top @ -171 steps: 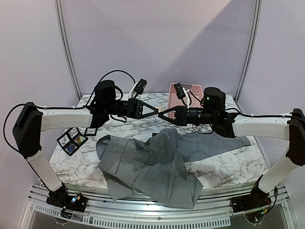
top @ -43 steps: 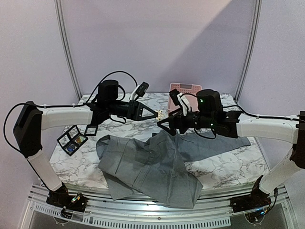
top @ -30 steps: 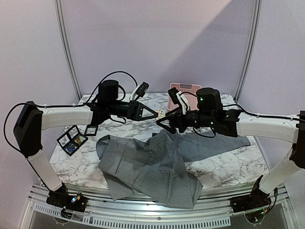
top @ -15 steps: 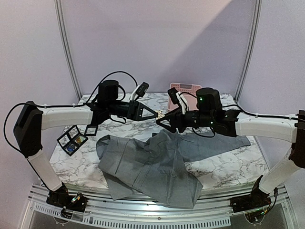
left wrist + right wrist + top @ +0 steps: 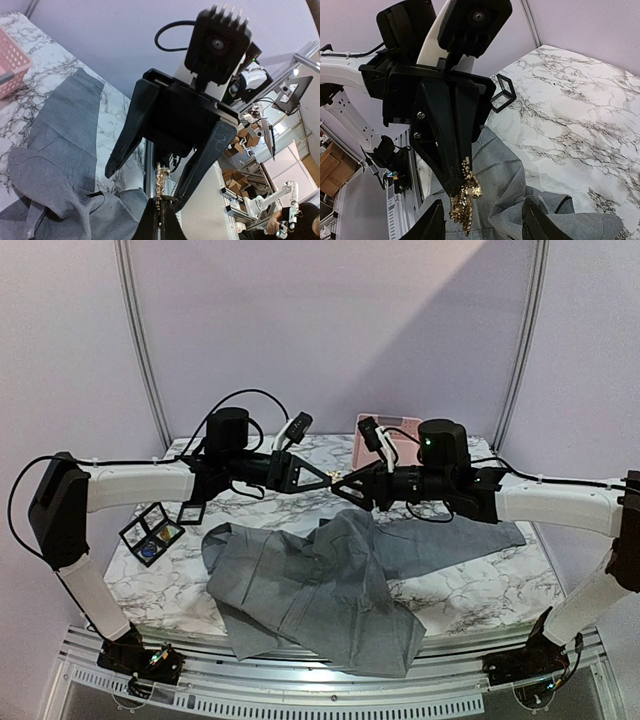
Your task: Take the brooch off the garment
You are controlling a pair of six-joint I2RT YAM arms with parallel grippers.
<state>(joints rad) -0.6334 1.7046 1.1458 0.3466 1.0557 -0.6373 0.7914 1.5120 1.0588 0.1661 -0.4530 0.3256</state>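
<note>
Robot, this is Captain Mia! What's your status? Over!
Left pincer shut on gold brooch, held in midair. Right pincer open, straddling it. Grey garment lies on table below. Nothing in the way.

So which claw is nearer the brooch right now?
Left. The left claw is shut on the brooch, holding it in the air; the right claw straddles it with jaws open, not visibly touching.

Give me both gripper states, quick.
Left gripper: closed, holding the brooch.
Right gripper: open, jaws on either side of the brooch, not gripping it.
</note>
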